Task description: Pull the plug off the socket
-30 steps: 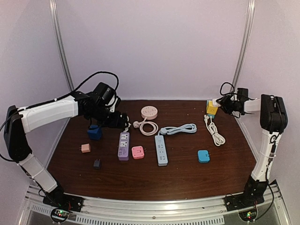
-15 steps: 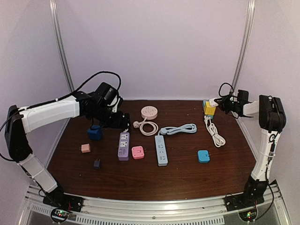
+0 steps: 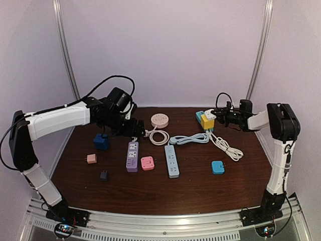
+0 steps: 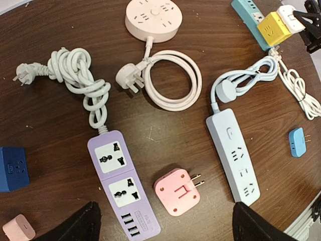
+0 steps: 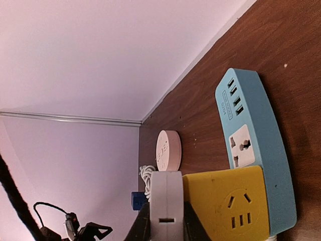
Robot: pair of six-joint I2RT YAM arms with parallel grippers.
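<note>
Fingers [image 5: 141,230] of your right gripper [image 5: 164,226] are clamped on the white plug [image 5: 165,201], 1 on each side, at the far right of the table.

- Plug is seated in the yellow cube socket [image 5: 225,206]. Cube sits on the end of the teal power strip [image 5: 256,135].
- Key relation: in the right wrist view the cube lies directly to the right of the plug, touching it, so the seating axis runs across the fingers, not along them. The overhead view puts the plug [image 3: 211,114] on the side of the cube [image 3: 206,122] that faces your right arm.
- Judgement: pull straight away from the cube's face, toward the right arm's side. A skewed pull would likely bind the pins.
- White cord [image 3: 226,145] trails from the end of the teal strip across the table to the right; it looks slack and should not resist.
- Left gripper [image 3: 132,130] hangs wide open and empty over the purple strip [image 4: 123,183], well apart from the cube. Right arm is the only 1 near.
- Risk: nothing holds cube or teal strip down, so both may come along with the plug. Whether the pins have started to slide out, you cannot tell.
</note>
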